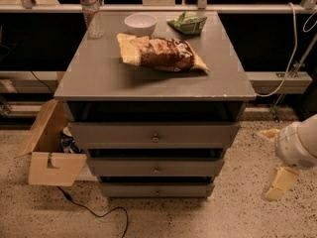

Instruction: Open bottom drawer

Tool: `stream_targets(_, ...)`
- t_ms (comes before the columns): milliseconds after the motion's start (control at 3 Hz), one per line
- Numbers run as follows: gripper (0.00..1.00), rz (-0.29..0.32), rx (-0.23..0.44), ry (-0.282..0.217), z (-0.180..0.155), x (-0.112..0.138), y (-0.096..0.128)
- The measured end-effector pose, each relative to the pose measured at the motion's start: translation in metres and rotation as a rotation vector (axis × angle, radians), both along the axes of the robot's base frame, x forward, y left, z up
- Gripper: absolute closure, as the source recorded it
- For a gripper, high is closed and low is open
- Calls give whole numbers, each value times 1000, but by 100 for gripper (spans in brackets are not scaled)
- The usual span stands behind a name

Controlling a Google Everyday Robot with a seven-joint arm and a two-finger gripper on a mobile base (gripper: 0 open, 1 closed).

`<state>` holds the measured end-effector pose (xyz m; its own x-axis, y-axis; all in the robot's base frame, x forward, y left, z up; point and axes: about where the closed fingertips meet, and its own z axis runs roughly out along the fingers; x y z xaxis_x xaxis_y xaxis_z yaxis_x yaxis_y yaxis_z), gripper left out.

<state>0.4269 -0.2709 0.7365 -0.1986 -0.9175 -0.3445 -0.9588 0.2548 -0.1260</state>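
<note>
Grey three-drawer bench (99,76) seen from the front. The bottom drawer (156,189), lowest and narrowest, sits just above the speckled floor, its front nearly flush, round knob (157,192) at centre. The pincer (278,185) hangs low at the right, well apart from the drawer; its fingers are apart. A snack bag (161,53), bowl (140,23) and water bottle (90,9) lie on top.

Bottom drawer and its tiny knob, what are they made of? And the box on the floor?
The bottom drawer looks like matte grey painted board or metal; its flat, dull front leaves that open. Its knob seems metal, from its small glint. The box looks like brown cardboard, flaps folded open. The pincer hangs low at right, apart from the drawer.
</note>
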Motion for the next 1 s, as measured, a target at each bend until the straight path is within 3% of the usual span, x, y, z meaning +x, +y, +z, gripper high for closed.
stream_targets(333,0,-12,-24,32,-26,2,5)
stream_targets(1000,0,50,194,61,-166,0,53)
